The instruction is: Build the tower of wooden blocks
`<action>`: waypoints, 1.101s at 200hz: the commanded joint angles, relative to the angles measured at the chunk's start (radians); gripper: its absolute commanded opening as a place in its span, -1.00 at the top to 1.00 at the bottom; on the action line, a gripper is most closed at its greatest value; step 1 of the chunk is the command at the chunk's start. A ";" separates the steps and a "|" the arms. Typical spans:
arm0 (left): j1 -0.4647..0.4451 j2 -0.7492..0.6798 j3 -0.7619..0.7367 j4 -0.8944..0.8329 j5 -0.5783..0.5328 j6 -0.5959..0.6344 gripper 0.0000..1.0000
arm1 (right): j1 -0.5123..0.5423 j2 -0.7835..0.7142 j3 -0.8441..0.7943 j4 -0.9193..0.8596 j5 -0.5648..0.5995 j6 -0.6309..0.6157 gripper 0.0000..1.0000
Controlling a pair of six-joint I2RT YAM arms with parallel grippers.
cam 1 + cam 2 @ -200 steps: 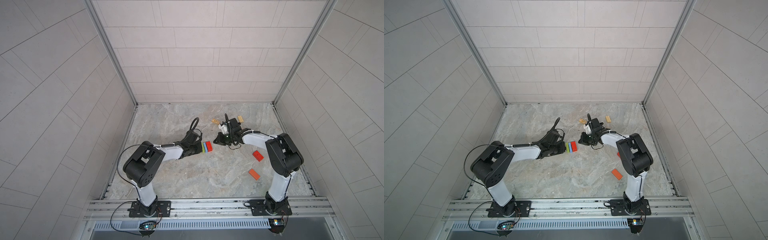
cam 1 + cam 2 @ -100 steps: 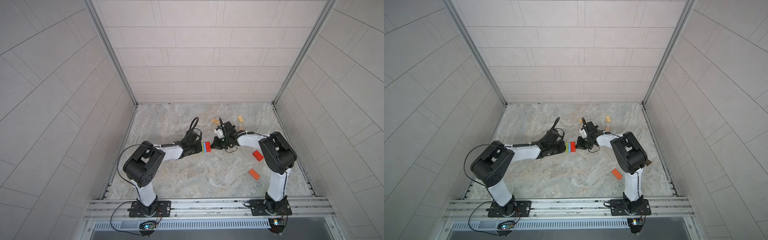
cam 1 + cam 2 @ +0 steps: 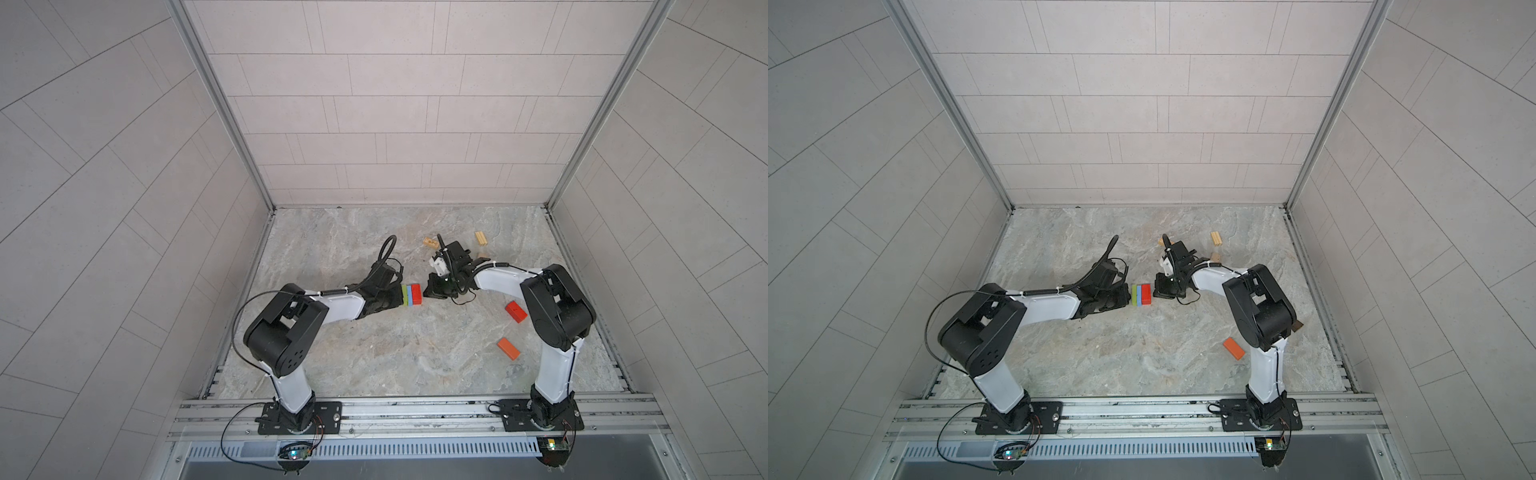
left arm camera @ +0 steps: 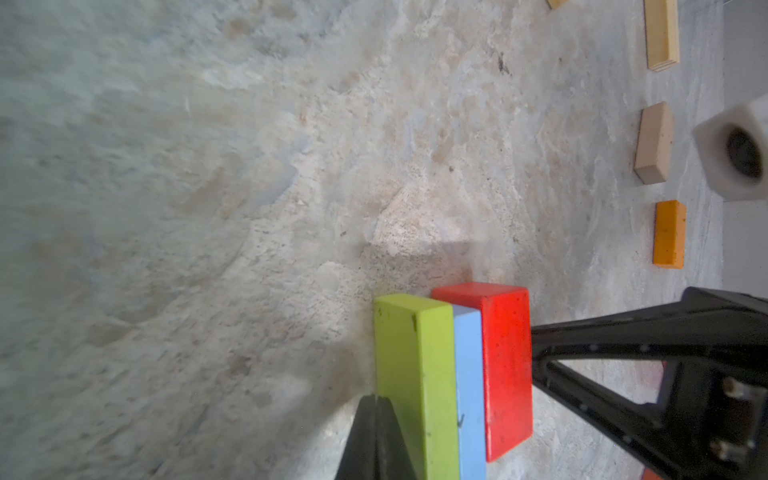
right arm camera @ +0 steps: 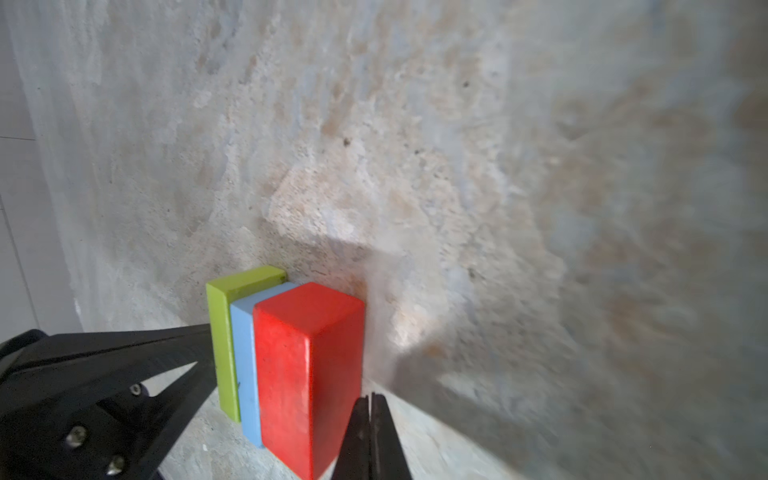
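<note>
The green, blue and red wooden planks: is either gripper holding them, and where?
Nothing is grasped. The shut left gripper presses the lime green wooden plank's outer face, the shut right gripper the red wooden plank's outer face.

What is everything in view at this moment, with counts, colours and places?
base row: 3 blocks, green, blue, red, touching, mid-table
loose red block: 1, red, beside the right arm
orange block: 1, orange, front right
amber block: 1, amber-orange, beyond the row, left wrist view only
tan blocks: 3, tan, toward the back
dark brown block: 1, brown, mostly hidden behind right arm
table: 1, marbled grey-beige
left end effector: 1, black, shut, at the green side
right end effector: 1, black, shut, at the red side
</note>
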 commanded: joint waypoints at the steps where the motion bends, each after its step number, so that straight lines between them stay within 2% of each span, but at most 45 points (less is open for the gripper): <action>1: 0.019 -0.091 -0.015 -0.052 -0.037 0.012 0.87 | -0.025 -0.102 0.025 -0.103 0.091 -0.047 0.83; 17: 0.026 -0.148 -0.021 -0.088 -0.056 0.012 0.66 | -0.037 -0.145 0.034 -0.146 0.116 -0.063 0.71; 47: 0.026 -0.276 -0.034 -0.152 -0.074 0.066 0.05 | -0.071 -0.193 0.089 -0.251 0.174 -0.122 0.43; 84: 0.025 -0.427 -0.008 -0.358 -0.081 0.102 -0.36 | -0.156 -0.149 0.238 -0.357 0.288 -0.184 0.04; 110: 0.025 -0.543 -0.048 -0.439 -0.112 0.119 -0.84 | -0.245 -0.090 0.317 -0.358 0.312 -0.195 -0.18; 146: 0.026 -0.662 -0.155 -0.434 -0.099 0.097 -0.92 | -0.320 0.048 0.461 -0.368 0.345 -0.230 -0.32; 176: 0.026 -0.750 -0.235 -0.401 -0.123 0.071 -0.93 | -0.357 0.183 0.586 -0.374 0.391 -0.257 -0.36; 220: 0.025 -0.780 -0.257 -0.433 -0.151 0.071 -0.95 | -0.374 0.383 0.798 -0.425 0.458 -0.309 -0.36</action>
